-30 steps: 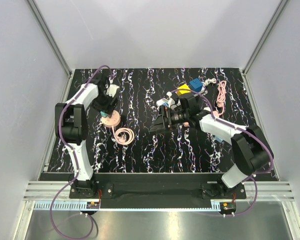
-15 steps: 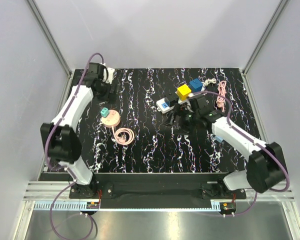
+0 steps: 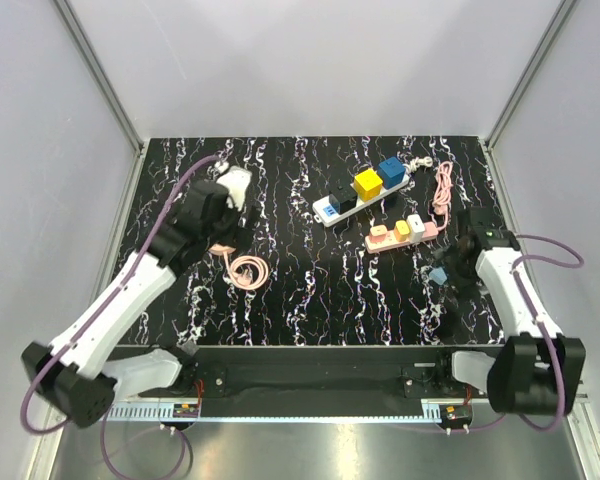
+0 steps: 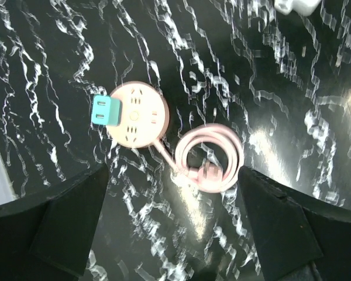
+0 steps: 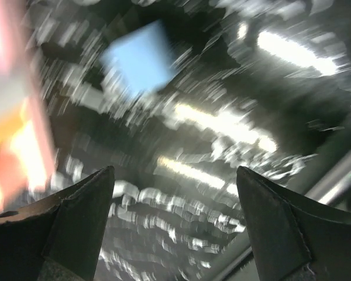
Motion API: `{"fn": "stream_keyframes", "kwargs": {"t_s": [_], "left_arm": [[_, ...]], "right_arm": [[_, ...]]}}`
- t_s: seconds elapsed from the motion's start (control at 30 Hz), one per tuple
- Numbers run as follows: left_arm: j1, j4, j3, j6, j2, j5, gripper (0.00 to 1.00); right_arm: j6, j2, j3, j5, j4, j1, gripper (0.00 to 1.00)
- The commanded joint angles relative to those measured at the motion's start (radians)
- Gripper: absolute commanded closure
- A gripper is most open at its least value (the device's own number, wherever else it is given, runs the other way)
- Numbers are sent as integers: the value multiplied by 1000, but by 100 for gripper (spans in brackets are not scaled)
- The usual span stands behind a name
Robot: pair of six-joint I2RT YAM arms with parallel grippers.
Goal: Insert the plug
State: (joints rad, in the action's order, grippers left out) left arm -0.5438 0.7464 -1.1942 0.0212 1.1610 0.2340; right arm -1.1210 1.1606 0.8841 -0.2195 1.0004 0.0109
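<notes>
I have the left tool hanging over the left part of the black marbled desk, and its wrist camera looks down at a slant between the 2 fingers, which stand wide apart with nothing between them. Below it lies the round pink socket, flat on the desk, and the teal plug sits on its left side, overhanging the rim a little; I cannot tell from here how deep it is seated. The socket's pink cord runs from its lower right edge into a loose coil just beside it. From the top camera my left arm covers most of the socket, and only the coil shows clearly. On the right, the right tool is also spread wide and holds nothing. Its wrist view is heavily blurred, but I can make out a light blue block lying on the desk ahead of the fingers and the pink power strip at the left edge. In the top view that strip lies near the white power strip, which carries black, yellow and blue plugs.
</notes>
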Motion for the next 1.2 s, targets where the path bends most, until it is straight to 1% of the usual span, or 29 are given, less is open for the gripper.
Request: {"fn": "stream_keyframes", "kwargs": {"t_s": [0.0, 0.03, 0.1, 0.13, 0.17, 0.23, 0.27, 0.37, 0.47, 0.5, 0.63, 0.67, 0.77, 0.87, 0.93, 0.97, 1.0, 1.03, 1.07, 1.1, 1.13, 1.17], "left_arm": [[-2, -191, 102, -118, -127, 57, 1], [-2, -227, 125, -156, -170, 60, 1], [-1, -231, 151, -182, -193, 64, 1], [-2, -225, 151, -167, -204, 45, 1], [-2, -225, 154, -155, -210, -14, 1], [-2, -228, 156, -153, -213, -42, 1], [-2, -228, 156, -150, -212, -67, 1], [-2, -234, 157, -145, -211, -76, 1], [-1, -243, 159, -142, -216, -96, 2], [-1, -246, 159, -142, -216, -97, 4], [-1, -265, 165, -155, -228, -98, 8], [-2, -265, 166, -159, -231, -98, 9], [-1, -271, 162, -184, -236, -101, 10], [-1, -268, 148, -207, -244, -136, 12], [-1, -260, 143, -231, -257, -154, 13], [-1, -260, 143, -240, -262, -174, 14], [-1, -257, 143, -251, -267, -180, 14], [-1, -246, 143, -280, -276, -185, 15], [-1, -242, 143, -297, -280, -202, 17], [-2, -239, 143, -312, -285, -217, 18], [-1, -234, 146, -358, -291, -229, 20], [-1, -234, 150, -383, -294, -280, 22]], "right_arm": [[27, 82, 13, -103, 18, -114, 11], [56, 109, 41, -101, -21, -126, 11], [123, 207, 81, -124, -40, -132, 11], [150, 241, 126, -127, -52, -132, 11], [171, 310, 147, -139, -57, -132, 11], [226, 372, 203, -133, -72, -134, 11], [254, 423, 216, -106, -88, -134, 12], [296, 484, 237, -81, -121, -134, 12], [300, 504, 208, -37, -161, -134, 13], [300, 507, 199, -31, -166, -134, 13], [299, 485, 144, -20, -181, -134, 18], [297, 470, 133, -8, -187, -134, 22], [297, 452, 92, 32, -224, -134, 27], [291, 465, 78, 55, -235, -134, 28], [297, 468, 69, 63, -249, -134, 39], [300, 462, 69, 72, -250, -134, 48], [303, 456, 62, 77, -252, -134, 75], [302, 444, 58, 84, -252, -134, 84], [297, 415, 52, 116, -252, -134, 92], [288, 397, 46, 138, -253, -132, 96], [276, 372, 21, 167, -258, -128, 100], [261, 319, 4, 254, -266, -123, 100]]}}
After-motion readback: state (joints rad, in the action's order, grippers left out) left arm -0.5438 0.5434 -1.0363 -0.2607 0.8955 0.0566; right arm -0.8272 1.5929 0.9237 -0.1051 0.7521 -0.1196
